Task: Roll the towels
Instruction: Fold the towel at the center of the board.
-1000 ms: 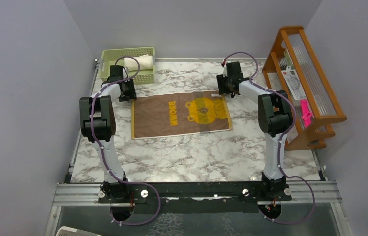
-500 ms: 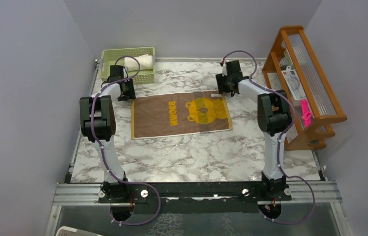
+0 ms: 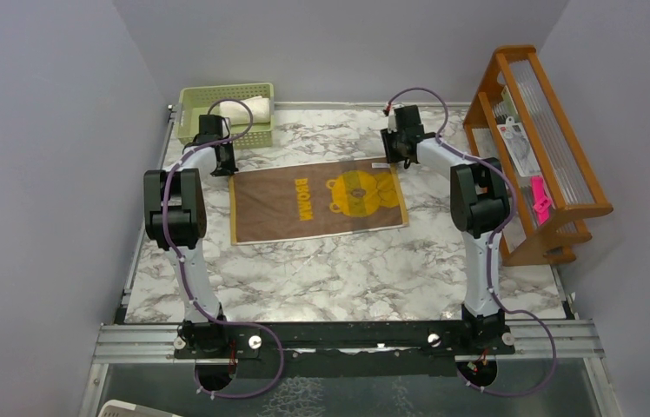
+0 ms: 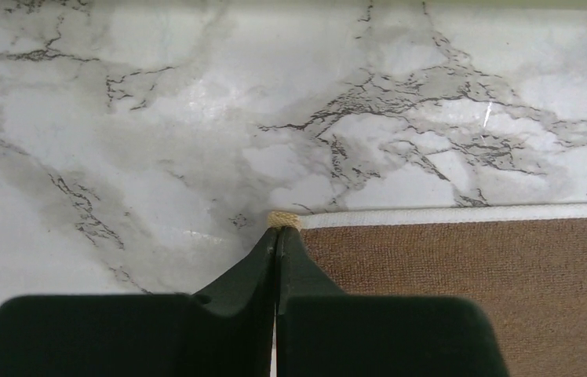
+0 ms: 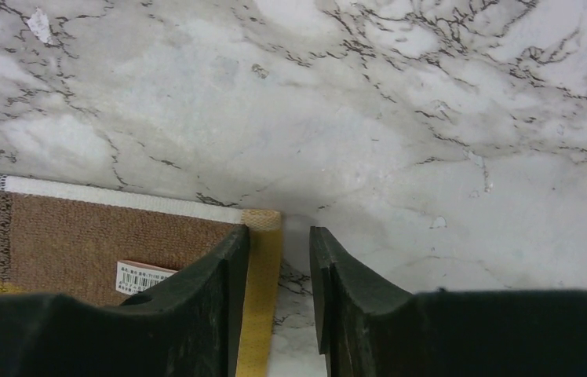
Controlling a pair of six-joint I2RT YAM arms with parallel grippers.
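Note:
The brown towel with its yellow hem and bear print lies flat in the middle of the marble table. My left gripper is at its far left corner. In the left wrist view the jaws are shut, and the towel's corner tip pokes out just past them. My right gripper is at the far right corner. It is open, with the towel's yellow hem between its fingers. The cream-white towel lies rolled in the green basket.
The pale green basket stands at the back left, just behind my left gripper. A wooden rack with papers stands along the right side. A white barcode label is on the towel near my right fingers.
Both grippers have moved a little toward the back of the table. The towel's far edge has shifted slightly back and to the left with them.

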